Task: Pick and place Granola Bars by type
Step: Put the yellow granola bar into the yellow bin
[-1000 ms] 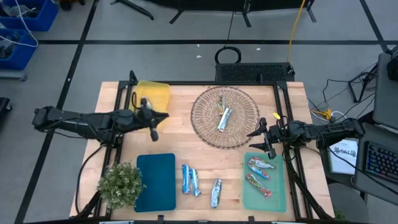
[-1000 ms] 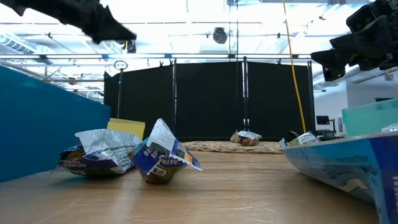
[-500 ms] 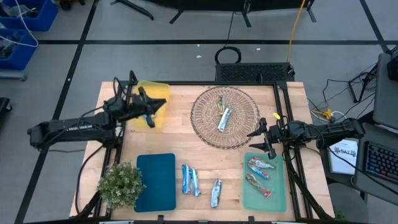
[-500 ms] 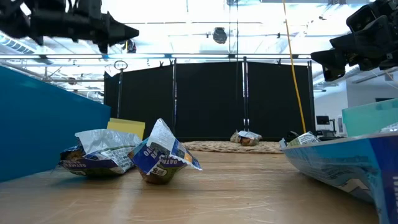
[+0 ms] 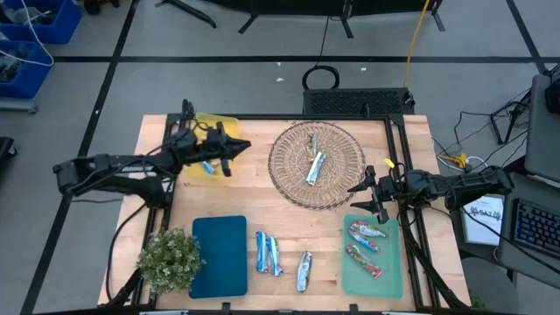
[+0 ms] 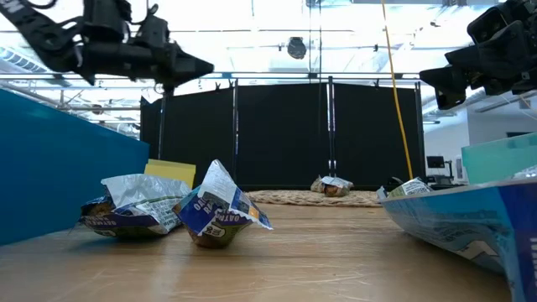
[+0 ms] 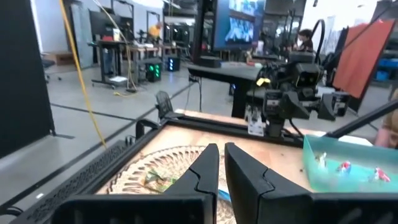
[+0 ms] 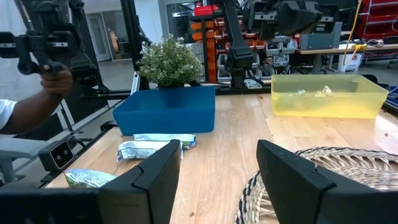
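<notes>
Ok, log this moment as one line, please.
left tool: shut, empty, beside yellow tray | right tool: open, waiting above green tray | round wicker basket: foil-wrapped bars remain

A grey floor (image 5: 262, 83) crossed by dark lines is seen around the wooden table (image 5: 254, 197) in the high view. Blue bins (image 5: 31, 35) are stacked at the upper left of that frame, and a desk with a keyboard (image 5: 535, 229) is placed at its right edge. In the low view, a black curtain (image 6: 285, 134) is hung behind the table under bright ceiling lights (image 6: 277, 38). Monitors (image 7: 249, 25) and workbenches (image 7: 124, 50) are shown across the upper part of the left wrist view.
</notes>
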